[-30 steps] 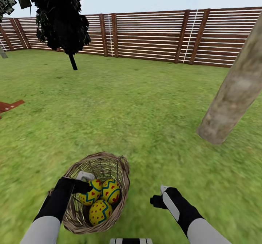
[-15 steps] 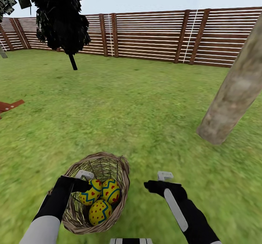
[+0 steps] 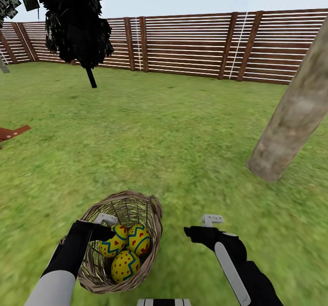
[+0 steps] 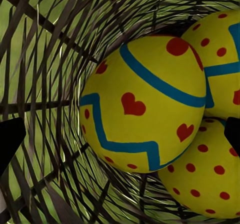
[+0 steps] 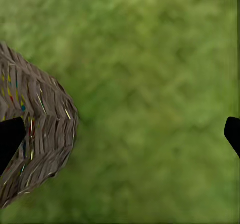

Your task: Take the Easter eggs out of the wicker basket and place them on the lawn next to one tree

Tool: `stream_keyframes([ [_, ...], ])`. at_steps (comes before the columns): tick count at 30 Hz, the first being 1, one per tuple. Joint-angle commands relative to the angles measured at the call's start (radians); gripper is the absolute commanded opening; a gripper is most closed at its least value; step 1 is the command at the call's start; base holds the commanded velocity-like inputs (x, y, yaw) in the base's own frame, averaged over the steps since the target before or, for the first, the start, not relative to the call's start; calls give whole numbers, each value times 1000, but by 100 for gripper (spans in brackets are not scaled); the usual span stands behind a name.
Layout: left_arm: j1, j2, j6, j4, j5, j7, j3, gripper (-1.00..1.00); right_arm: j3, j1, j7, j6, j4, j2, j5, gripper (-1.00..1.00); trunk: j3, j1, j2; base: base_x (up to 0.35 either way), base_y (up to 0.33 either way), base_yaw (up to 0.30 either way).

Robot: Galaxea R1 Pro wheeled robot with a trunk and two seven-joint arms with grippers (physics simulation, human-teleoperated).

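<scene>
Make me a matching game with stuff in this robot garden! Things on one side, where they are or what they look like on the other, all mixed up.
Things:
1. Easter eggs
2. left gripper
3. right gripper
4. pale tree trunk

Descriptions:
A. leaning, at the head view's right
B. over bare lawn beside the wicker basket
C. yellow, lying in the basket
D. reaching inside the basket

Pairs: 1-C, 2-D, 3-B, 4-A

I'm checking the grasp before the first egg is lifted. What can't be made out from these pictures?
- Head view: the left gripper is inside the wicker basket; its arm hides any contact with the eggs.
- Left wrist view: two eggs are cut off by the frame edge.
- Head view: the tree crown is cut off by the frame edge.
- Right wrist view: the lawn is blurred.
</scene>
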Motion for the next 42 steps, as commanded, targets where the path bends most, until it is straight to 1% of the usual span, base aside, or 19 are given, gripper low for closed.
stream_keyframes([
  [1, -1, -1, 1, -2, -10, -10, 4, 100, -6, 0, -10, 3, -6, -1, -10, 100, -1, 0, 0, 0, 0, 0],
  [8, 0, -1, 1, -2, -10, -11, 4, 100, -24, 17, -10, 3, -44, -4, -11, 100, -1, 0, 0, 0, 0, 0],
  [13, 1, -3, -1, -2, -10, -10, 3, 100, -28, 32, -10, 3, -73, -4, -10, 100, -20, 2, -2, 0, 0, 0],
  [15, 1, -3, -1, -2, -10, -10, 4, 100, -29, 37, -11, 3, -86, -6, -10, 100, -20, 2, -2, 0, 0, 0],
  [17, 1, -3, -2, -2, -10, -10, 3, 100, -28, 43, -10, 3, -97, -11, -11, 100, -20, 2, -2, 0, 0, 0],
  [20, 1, -3, -2, -2, -10, -9, 3, 100, -29, 60, -9, 1, -127, -33, -14, 100, -20, 2, -2, 0, 0, 0],
  [25, 1, -4, -2, -2, -10, -9, 3, 100, -29, 68, -8, 0, -141, -45, -16, 100, -20, 2, -2, 0, 0, 0],
  [31, 1, -4, -2, -2, -10, -9, 3, 100, -29, 70, -8, 0, -144, -47, -16, 100, -20, 2, -2, 0, 0, 0],
  [35, 1, -4, -1, -7, -10, -10, 3, 100, -28, 70, -8, 0, -144, -47, -16, 100, -36, 4, -2, 0, 0, 0],
  [42, 1, -4, 0, -25, -10, -11, 3, 100, -28, 71, -8, 0, -144, -48, -17, 100, -36, 4, -2, 0, 0, 0],
])
